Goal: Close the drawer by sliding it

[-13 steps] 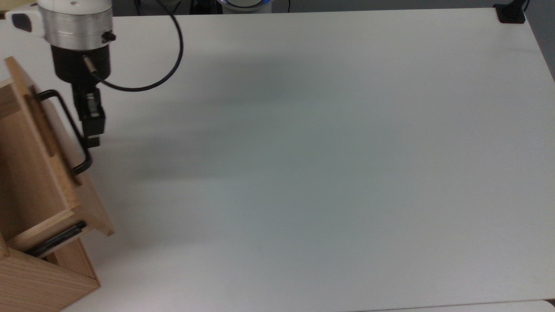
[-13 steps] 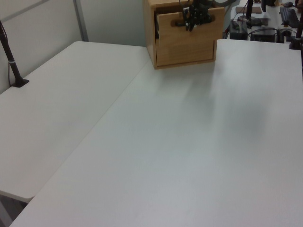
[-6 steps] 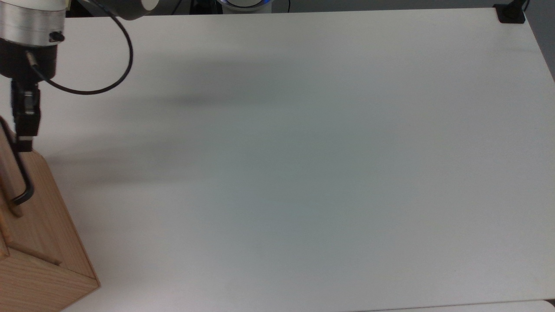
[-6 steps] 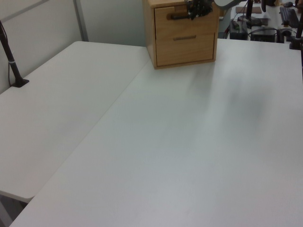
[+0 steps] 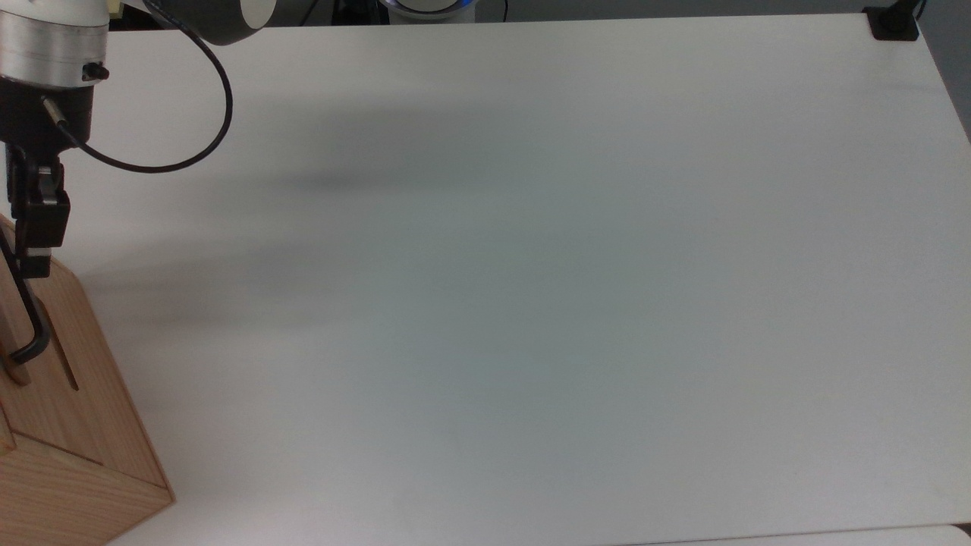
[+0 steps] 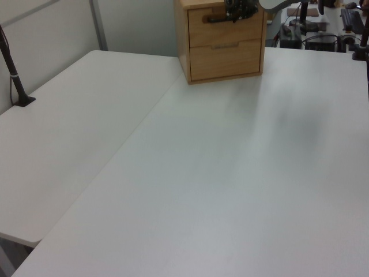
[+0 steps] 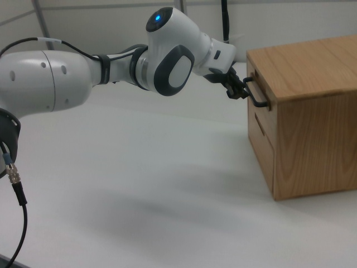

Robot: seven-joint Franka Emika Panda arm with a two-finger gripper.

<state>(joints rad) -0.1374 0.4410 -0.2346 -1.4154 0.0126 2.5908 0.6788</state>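
1. Drawer of light pine wood with a wide front panel (image 6: 226, 26): it sits in the upper slot of the plain wooden cabinet (image 7: 312, 139), pushed in with its front level with the cabinet face in the left view and the right view.
2. Its black metal U-shaped bar handle (image 7: 256, 96) stands out from the front panel; in the top view the bar (image 5: 23, 311) runs along the cabinet's edge at the top view's far left.
3. A second, lower drawer front (image 6: 228, 59) lies below it, also flush.
4. The black two-finger gripper (image 7: 239, 89) is right at the handle's end; it seems to touch the bar, though contact is hard to confirm. Whether its fingers are apart or together I cannot tell.
5. The white and grey robot arm (image 7: 111, 67) reaches in from the right view's left, a black cable (image 5: 182, 152) looping off its wrist.
6. The cabinet stands on a white table (image 5: 531, 303).
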